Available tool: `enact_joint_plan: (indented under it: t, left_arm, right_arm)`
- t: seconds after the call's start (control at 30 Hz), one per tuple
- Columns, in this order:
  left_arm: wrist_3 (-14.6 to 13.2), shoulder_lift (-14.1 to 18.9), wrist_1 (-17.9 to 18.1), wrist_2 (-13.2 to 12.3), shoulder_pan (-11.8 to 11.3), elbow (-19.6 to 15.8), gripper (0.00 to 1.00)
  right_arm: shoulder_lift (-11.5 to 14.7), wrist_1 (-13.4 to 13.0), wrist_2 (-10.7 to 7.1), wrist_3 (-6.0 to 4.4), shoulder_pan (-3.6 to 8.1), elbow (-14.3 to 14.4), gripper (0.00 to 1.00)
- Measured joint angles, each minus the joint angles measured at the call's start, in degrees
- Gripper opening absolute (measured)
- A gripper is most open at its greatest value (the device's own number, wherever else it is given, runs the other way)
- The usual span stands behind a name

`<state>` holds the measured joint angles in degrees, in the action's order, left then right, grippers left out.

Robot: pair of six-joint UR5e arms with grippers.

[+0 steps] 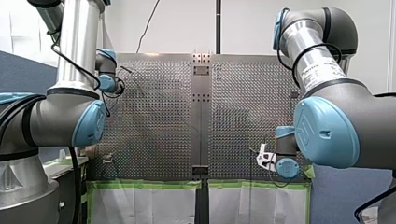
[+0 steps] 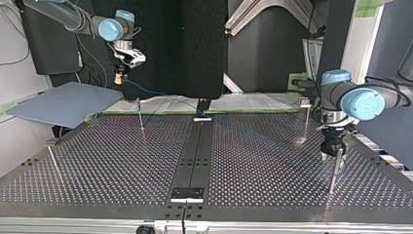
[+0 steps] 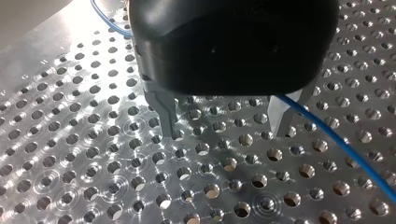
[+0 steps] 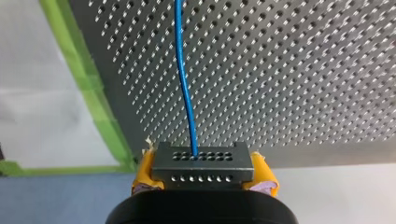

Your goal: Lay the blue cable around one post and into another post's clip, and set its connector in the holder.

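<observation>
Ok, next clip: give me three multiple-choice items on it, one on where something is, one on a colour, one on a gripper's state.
1. Where is the connector?
A. lying loose, gripped by nothing
B. between the pads of my right gripper
C. in a person's hand

2. What colour is the cable?
A. blue
B. red
C. green

3. How does my left gripper stand?
A. shut on the cable
B. shut on nothing
C. open

Answers:
1 B: the right wrist view shows the connector clamped between the yellow pads.
2 A: the cable runs blue from the connector out over the perforated table.
3 C: the left wrist view shows its two metal fingers wide apart, with table holes between them.
</observation>
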<state>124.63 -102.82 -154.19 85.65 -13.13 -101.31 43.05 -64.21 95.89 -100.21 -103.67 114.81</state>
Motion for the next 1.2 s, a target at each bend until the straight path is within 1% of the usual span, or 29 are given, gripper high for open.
enact_joint_plan:
  t: [0.23,0.3,0.43,0.53,0.63,0.73,0.87,1.0,1.13,1.2]
  left_arm:
    - [0.0,0.0,-0.1,0.0,0.1,0.0,1.00]
    - [0.0,0.0,-0.1,0.0,0.1,0.0,1.00]
    - [0.0,0.0,0.0,0.0,0.1,0.0,1.00]
    - [0.0,0.0,0.0,0.0,0.1,0.0,1.00]
    - [0.2,0.0,0.0,0.0,0.1,0.0,1.00]
    - [1.0,0.0,0.0,-0.1,-0.1,-0.1,1.00]
    - [2.8,0.0,0.9,-0.7,-0.5,-0.8,1.00]
    - [4.9,0.0,2.8,-2.5,-1.1,-1.8,1.00]
    - [6.8,0.0,4.7,-3.3,-1.4,-2.3,1.00]
    - [8.0,0.0,5.8,-3.6,-2.1,-3.0,1.00]
  right_arm:
    - [0.0,-3.5,-4.03,0.26,0.20,0.0,0.00]
    - [0.0,-3.8,-5.01,0.39,0.36,0.0,0.00]
    - [0.0,-3.9,-7.14,0.49,1.15,0.0,0.00]
    - [-0.1,-3.8,-8.92,0.44,1.75,0.0,0.00]
    - [-0.1,-3.9,-10.10,0.28,2.27,0.0,0.00]
    - [-0.1,-4.0,-10.87,0.05,2.51,0.0,0.00]
    - [-0.1,-3.9,-11.30,0.01,2.57,0.0,0.00]
    - [-0.1,-3.7,-11.39,0.06,2.54,0.0,0.00]
    - [-0.1,-3.5,-11.41,0.23,2.38,0.0,0.00]
    - [-0.1,-3.4,-11.42,0.29,2.33,0.0,0.00]
